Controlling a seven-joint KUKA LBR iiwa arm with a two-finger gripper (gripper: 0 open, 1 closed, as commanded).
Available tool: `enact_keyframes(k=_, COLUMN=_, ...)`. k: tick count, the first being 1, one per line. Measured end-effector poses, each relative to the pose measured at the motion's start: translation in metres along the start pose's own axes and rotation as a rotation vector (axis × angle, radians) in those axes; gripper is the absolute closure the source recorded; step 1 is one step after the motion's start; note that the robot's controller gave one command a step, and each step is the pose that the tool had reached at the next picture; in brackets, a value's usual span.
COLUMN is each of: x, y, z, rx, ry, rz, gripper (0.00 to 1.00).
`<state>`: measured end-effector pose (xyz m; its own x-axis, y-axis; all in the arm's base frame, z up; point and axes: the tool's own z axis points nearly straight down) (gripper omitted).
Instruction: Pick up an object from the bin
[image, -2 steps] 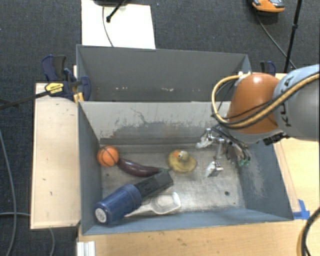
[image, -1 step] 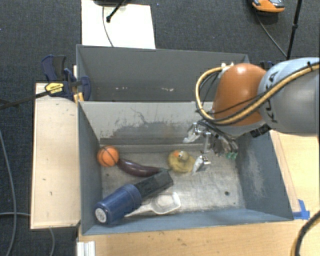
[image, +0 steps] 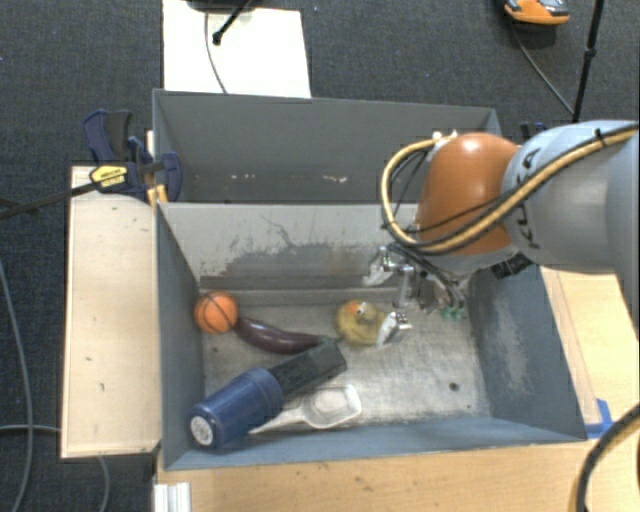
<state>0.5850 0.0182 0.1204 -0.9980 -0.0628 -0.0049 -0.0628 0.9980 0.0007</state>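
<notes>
- Arm (image: 585, 205) cut off at the right edge
- Orange cover (image: 465, 190) hides part of the bin's (image: 300, 150) back wall
- Yellow toy (image: 355, 322): too blurred to tell its kind
- Scoop (image: 330, 406) partly under the blue bottle (image: 235, 405)

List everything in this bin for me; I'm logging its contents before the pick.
bin: one, grey metal, centre
ball: one, orange, floor's left end
aubergine-shaped toy: one, dark purple, right of ball
block: one, black, near purple toy's right end
cylinder: one, dark blue, front left, lying down
scoop: one, whitish clear, front, beside cylinder
small toy: one, yellow, mid-floor, beside gripper
gripper: one, metal, right of yellow toy
arm: one, grey with orange cover, from right
</notes>
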Motion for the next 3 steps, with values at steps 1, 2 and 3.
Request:
enact_keyframes(k=1, x=0.0106, y=0.0040, z=0.0434, rx=0.000, ry=-0.015, rz=0.052, gripper=0.00)
enact_keyframes(k=2, x=0.0105, y=0.0034, z=0.0377, rx=0.001, ry=-0.003, rz=0.049, gripper=1.00)
enact_keyframes(k=3, x=0.0105, y=0.0034, z=0.0377, rx=0.001, ry=-0.003, rz=0.048, gripper=1.00)
